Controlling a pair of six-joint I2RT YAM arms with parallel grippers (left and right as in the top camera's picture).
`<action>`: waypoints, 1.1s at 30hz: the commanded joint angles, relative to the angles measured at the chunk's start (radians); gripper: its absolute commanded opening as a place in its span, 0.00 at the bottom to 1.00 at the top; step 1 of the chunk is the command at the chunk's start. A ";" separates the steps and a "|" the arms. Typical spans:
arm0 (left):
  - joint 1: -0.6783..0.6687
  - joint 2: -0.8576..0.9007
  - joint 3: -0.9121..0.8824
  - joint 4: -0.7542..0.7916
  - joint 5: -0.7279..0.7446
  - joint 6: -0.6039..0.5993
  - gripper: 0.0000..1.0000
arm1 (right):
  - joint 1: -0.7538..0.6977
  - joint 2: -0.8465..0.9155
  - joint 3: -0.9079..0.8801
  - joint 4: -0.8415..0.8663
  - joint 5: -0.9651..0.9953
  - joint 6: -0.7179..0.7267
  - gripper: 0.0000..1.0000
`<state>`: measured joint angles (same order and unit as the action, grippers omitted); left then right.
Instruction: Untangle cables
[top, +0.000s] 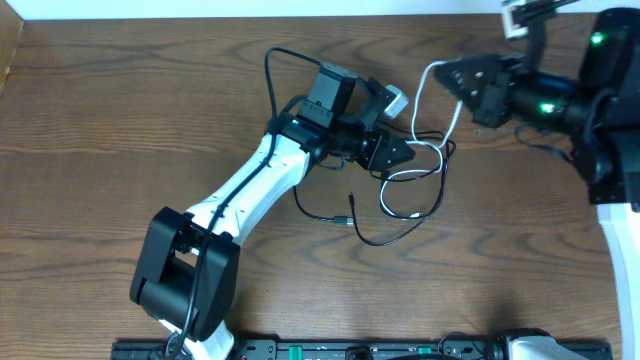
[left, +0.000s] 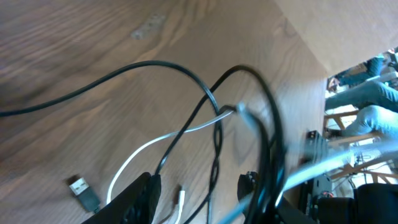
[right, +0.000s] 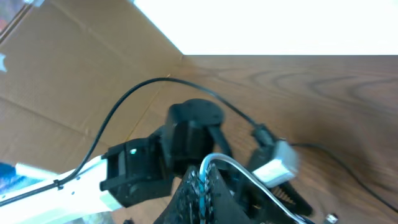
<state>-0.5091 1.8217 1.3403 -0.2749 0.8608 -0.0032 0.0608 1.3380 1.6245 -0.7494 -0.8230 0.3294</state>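
Reaching in from opposite sides, two robot arms meet over a tangle on a wooden bench (top: 100, 120). The right jaws are closed on a loop of the white cable (left: 143, 147), apparently to draw it up and away from the knot. The left jaws stand apart, straddling the crossing. The black cable (left: 155, 62) runs between them, probably so it can be pinned while the white one slides free.

Two thin cables lay on the single counter (top: 100, 120): one white cable (top: 384, 203) and one black cable (top: 400, 238). Two hands showed: left hand (top: 398, 152), right hand (top: 452, 82).
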 joint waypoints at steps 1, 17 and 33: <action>0.019 0.010 0.006 -0.015 -0.010 0.006 0.41 | -0.096 -0.064 0.078 0.022 -0.026 0.043 0.01; 0.019 0.010 0.006 -0.042 -0.084 -0.021 0.44 | -0.176 -0.135 0.101 0.154 -0.077 0.177 0.01; -0.123 0.047 0.006 0.067 -0.102 -0.047 0.51 | -0.176 -0.117 0.101 0.155 -0.123 0.187 0.01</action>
<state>-0.6144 1.8404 1.3403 -0.2195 0.7704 -0.0517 -0.1081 1.2240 1.7176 -0.5915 -0.9279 0.5064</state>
